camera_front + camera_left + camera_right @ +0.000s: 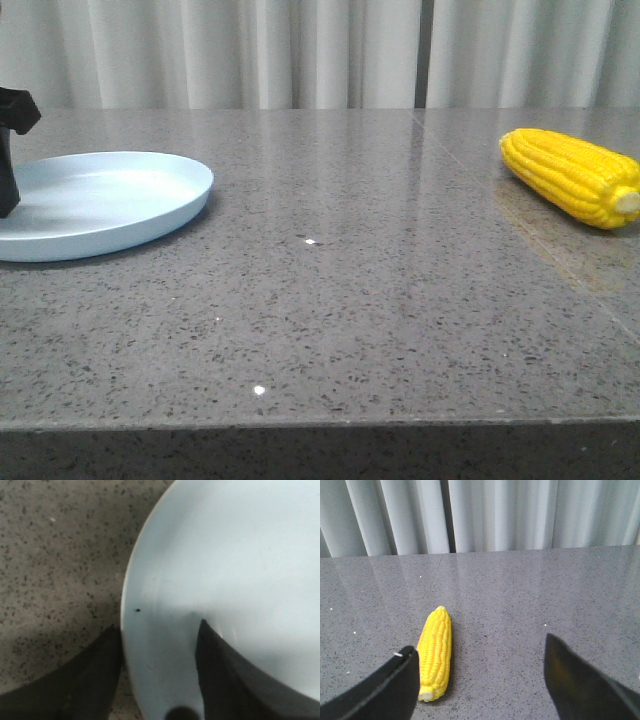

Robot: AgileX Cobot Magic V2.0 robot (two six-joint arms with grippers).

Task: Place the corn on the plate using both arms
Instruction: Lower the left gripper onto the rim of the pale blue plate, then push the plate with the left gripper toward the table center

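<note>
1. The corn (435, 652) is seen lying flat on the table (350, 300), its long axis running away from the right gripper (479, 680), pale stub end nearest, just beside one finger

2. The right gripper's fingers are spread wide, nothing held

3. The plate (240, 570) rim is straddled by the left gripper (157, 672), which is still closing
</note>
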